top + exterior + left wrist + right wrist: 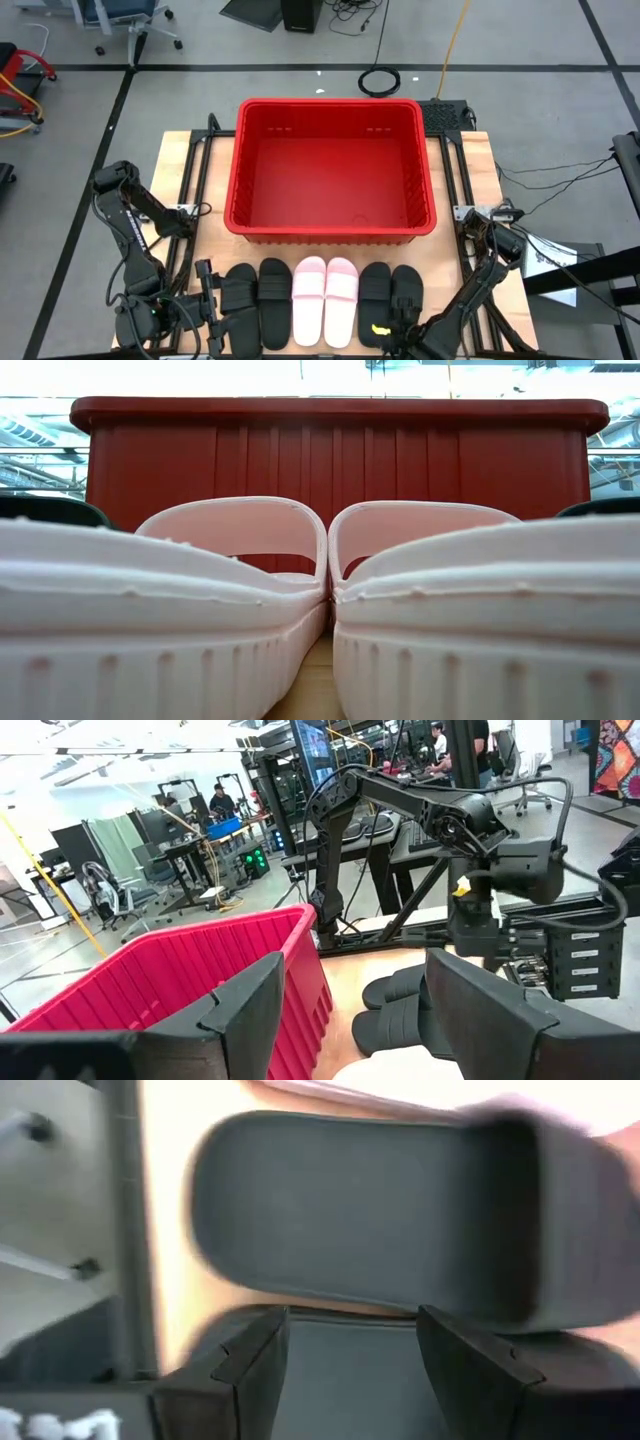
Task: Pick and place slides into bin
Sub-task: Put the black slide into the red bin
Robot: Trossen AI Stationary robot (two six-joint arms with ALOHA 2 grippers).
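First pick in hand: bin (330, 170) at 12 o'clock empty, six slides (325, 300) rowed at 6; right gripper (400, 325), fingers spread over the rightmost black slide (370, 1220), needs you to lower and pinch; left gripper (215, 295) spread.

On the surface (180, 170) the bin (330, 232) takes the centre toward 12 o'clock, and the slides (324, 300) lie in one row at its 6 o'clock side, side by side. The left tool (212, 298) is at the row's 9 o'clock end beside the outermost slide; the right tool (398, 322) is over the 3 o'clock end.
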